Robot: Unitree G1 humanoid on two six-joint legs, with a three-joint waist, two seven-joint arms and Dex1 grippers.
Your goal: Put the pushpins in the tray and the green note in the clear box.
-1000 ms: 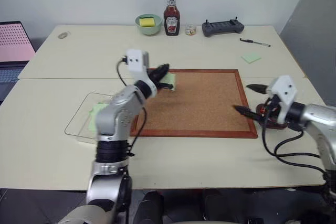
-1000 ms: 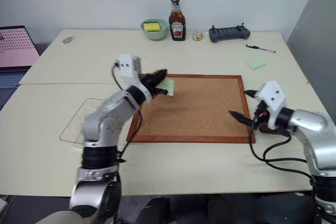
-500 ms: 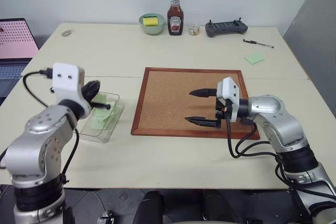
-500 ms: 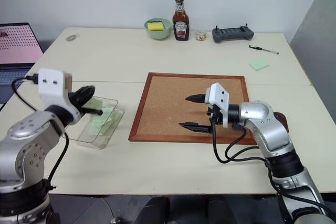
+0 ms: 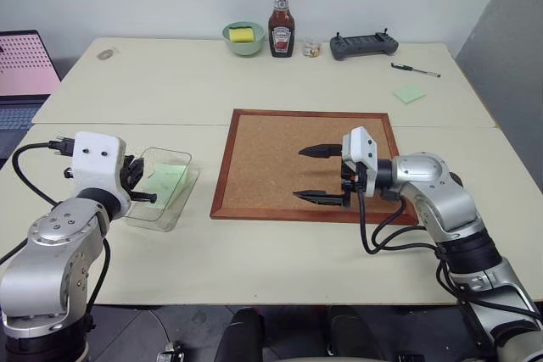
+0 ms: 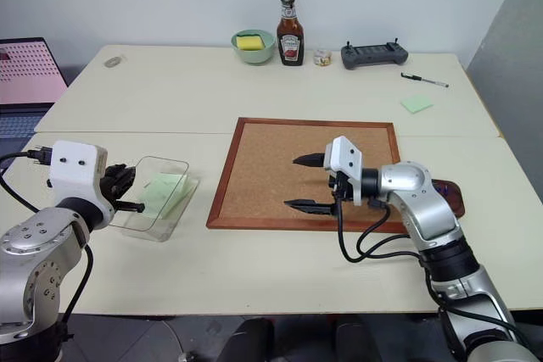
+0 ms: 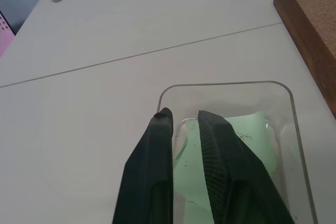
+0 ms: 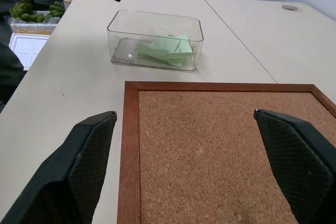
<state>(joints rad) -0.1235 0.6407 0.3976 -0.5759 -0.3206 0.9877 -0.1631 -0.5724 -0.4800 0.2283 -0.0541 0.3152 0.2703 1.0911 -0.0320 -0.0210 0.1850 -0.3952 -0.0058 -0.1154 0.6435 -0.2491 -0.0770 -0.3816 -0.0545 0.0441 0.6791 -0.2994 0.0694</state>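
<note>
The green note [image 5: 163,180] lies tilted inside the clear box [image 5: 172,219] at the table's left. It also shows in the right wrist view as the note [image 8: 167,50] in the box [image 8: 155,22]. My left gripper [image 5: 141,186] hovers at the box's near left corner. Its fingers [image 7: 157,145] stand a little apart, open, with nothing between them. My right gripper [image 6: 294,181] hangs wide open and empty over the corkboard [image 5: 280,146], pointing left. The tray [image 6: 451,199] peeks out behind my right forearm, at the board's right edge. The pushpins are hidden.
At the far edge stand a ketchup bottle [image 5: 281,8], a green bowl [image 5: 243,37], a small jar [image 5: 311,48] and a black controller [image 5: 362,43]. A pen [image 5: 416,69] and another green note [image 5: 408,94] lie at the far right. A laptop [image 5: 21,65] sits at the left.
My left arm swung from the corkboard's corner to the clear box with the note; the note now lies in the box and the fingers have parted. My right gripper moved left over the board.
</note>
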